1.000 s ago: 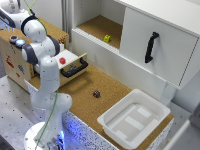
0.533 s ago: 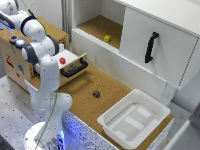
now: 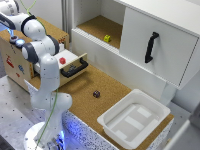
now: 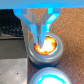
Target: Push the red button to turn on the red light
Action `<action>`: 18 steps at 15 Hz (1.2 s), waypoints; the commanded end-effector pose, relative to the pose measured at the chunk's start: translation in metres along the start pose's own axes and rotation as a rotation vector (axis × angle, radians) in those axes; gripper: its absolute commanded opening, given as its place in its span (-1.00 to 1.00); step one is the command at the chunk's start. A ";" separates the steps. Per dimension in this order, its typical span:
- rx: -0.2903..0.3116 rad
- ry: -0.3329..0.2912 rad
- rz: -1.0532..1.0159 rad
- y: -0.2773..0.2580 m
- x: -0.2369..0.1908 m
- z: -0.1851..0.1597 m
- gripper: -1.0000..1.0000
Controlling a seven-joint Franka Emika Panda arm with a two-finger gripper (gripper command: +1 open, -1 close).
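In the wrist view my gripper [image 4: 41, 43] points down with its two fingers [image 4: 33, 30] closed together, tips touching the red button [image 4: 47, 50]. The button's cap glows bright orange-red inside a grey ring. A bluish-white round cap [image 4: 50, 78] sits right beside it. In the exterior view the arm [image 3: 42, 50] bends over the top of the wooden box [image 3: 15, 65] at the exterior view's left. There the fingertips and the button show beside the arm.
A small bright red block [image 3: 62, 60] lies in the open drawer with a black handle [image 3: 75, 69]. A white tray [image 3: 150, 107] stands at the exterior view's right. A small dark object [image 3: 96, 93] lies on the cork surface. A yellow object [image 3: 107, 38] sits in the white cabinet.
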State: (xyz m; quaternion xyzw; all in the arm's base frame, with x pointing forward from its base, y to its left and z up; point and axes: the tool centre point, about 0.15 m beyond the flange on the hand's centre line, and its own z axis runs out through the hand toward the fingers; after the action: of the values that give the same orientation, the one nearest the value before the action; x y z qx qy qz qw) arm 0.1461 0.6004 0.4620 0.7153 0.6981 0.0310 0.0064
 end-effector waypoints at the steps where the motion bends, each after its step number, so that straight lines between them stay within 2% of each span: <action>1: 0.053 -0.105 0.021 0.011 0.036 0.004 -1.00; 4: 0.005 -0.073 0.073 0.018 0.028 -0.044 -1.00; 6: -0.014 -0.075 0.111 0.026 0.011 -0.073 -1.00; 7: -0.043 -0.081 0.131 0.032 0.003 -0.083 1.00; 10: -0.064 -0.034 0.199 0.044 -0.011 -0.099 1.00; 14: -0.072 0.007 0.249 0.053 -0.035 -0.102 1.00; 18: -0.103 0.074 0.275 0.070 -0.072 -0.107 1.00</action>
State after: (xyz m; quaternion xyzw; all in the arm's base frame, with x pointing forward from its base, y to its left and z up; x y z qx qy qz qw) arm 0.1927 0.5581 0.5553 0.7939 0.6040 0.0691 0.0101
